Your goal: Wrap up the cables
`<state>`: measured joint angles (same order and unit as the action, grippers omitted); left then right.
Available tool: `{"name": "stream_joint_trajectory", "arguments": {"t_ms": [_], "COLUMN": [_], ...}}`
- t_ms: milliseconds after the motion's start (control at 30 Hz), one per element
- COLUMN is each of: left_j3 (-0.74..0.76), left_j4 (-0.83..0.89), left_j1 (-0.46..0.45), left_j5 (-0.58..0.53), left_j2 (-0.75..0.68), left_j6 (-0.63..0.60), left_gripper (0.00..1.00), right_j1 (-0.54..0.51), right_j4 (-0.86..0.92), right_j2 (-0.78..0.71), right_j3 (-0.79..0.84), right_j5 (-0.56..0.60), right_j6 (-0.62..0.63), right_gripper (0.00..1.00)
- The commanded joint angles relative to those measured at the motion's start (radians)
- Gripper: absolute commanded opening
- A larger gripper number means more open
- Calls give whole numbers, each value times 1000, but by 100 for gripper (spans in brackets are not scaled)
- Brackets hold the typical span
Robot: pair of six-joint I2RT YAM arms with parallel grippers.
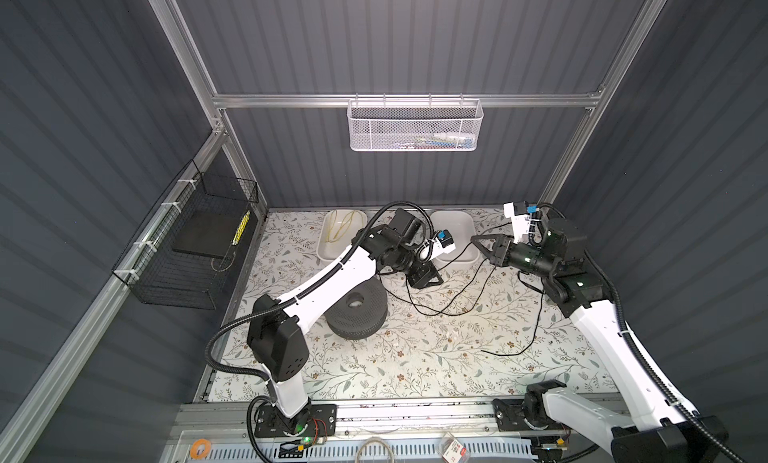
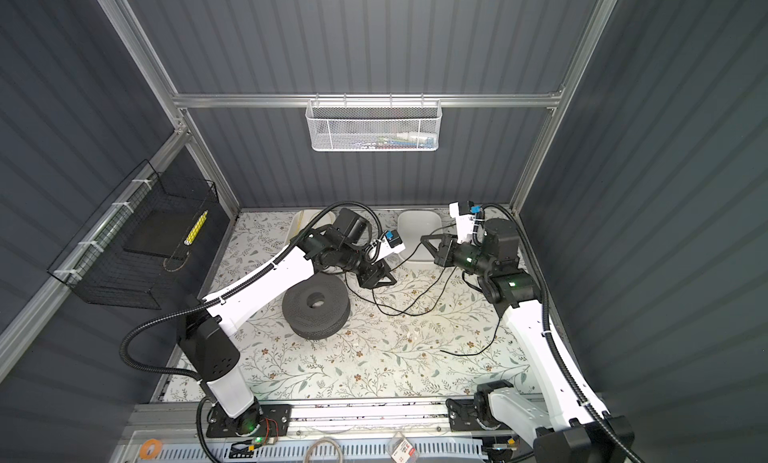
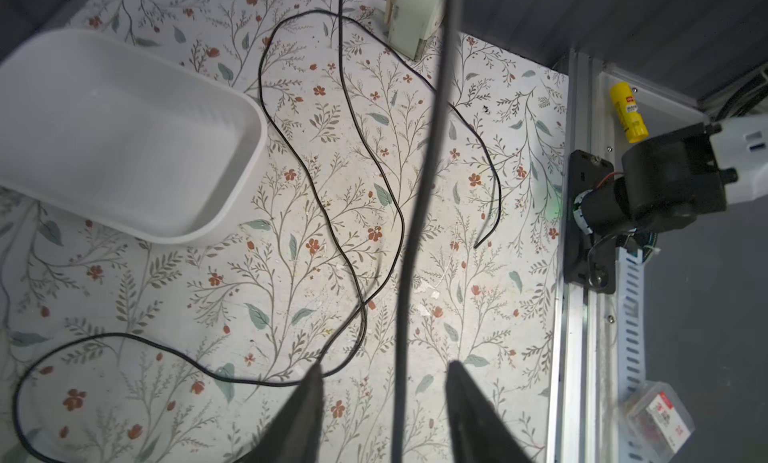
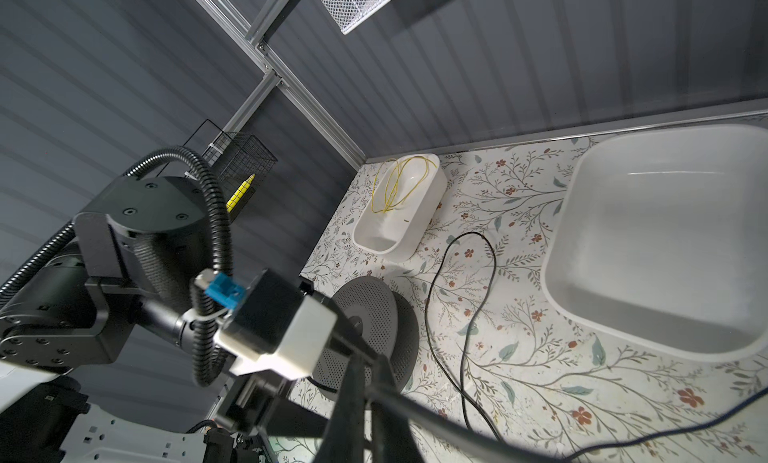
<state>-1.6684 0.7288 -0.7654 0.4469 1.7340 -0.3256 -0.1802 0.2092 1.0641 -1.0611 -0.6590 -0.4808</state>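
Observation:
The cables are one thin black cord point(image 1: 434, 314) point(image 2: 395, 314) lying in loose loops on the floral table, with a free end toward the front right. My right gripper point(image 1: 474, 240) point(image 2: 424, 238) point(image 4: 370, 359) is shut on the cord above the table, beside the back right tray. From there a raised strand runs to my left gripper point(image 1: 432, 279) point(image 2: 380, 279) point(image 3: 385, 364). That gripper's jaws stand apart with the blurred strand between them, touching neither finger. More loops point(image 3: 260, 78) point(image 4: 426, 311) rest on the table below.
A dark perforated round reel point(image 1: 355, 311) point(image 2: 316, 311) lies under the left arm. A white tray point(image 1: 332, 249) at the back left holds a yellow cord. An empty white tray point(image 1: 457, 224) point(image 3: 124, 128) sits at the back right. A black wire basket point(image 1: 187, 249) hangs on the left wall.

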Motion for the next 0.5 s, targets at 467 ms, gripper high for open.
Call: {"name": "stream_joint_trajectory", "arguments": {"t_ms": [467], "left_j3": [147], "left_j4": [-141], "left_j1": [-3], "left_j5": [51], "left_j2": [-144], "left_j6": [48], "left_gripper": [0], "right_j1": [-76], "right_j4": [-37], "right_j2": [34], "right_j3": [-5], "right_j5": [47], "right_j6": [-3], "right_gripper": [0]}}
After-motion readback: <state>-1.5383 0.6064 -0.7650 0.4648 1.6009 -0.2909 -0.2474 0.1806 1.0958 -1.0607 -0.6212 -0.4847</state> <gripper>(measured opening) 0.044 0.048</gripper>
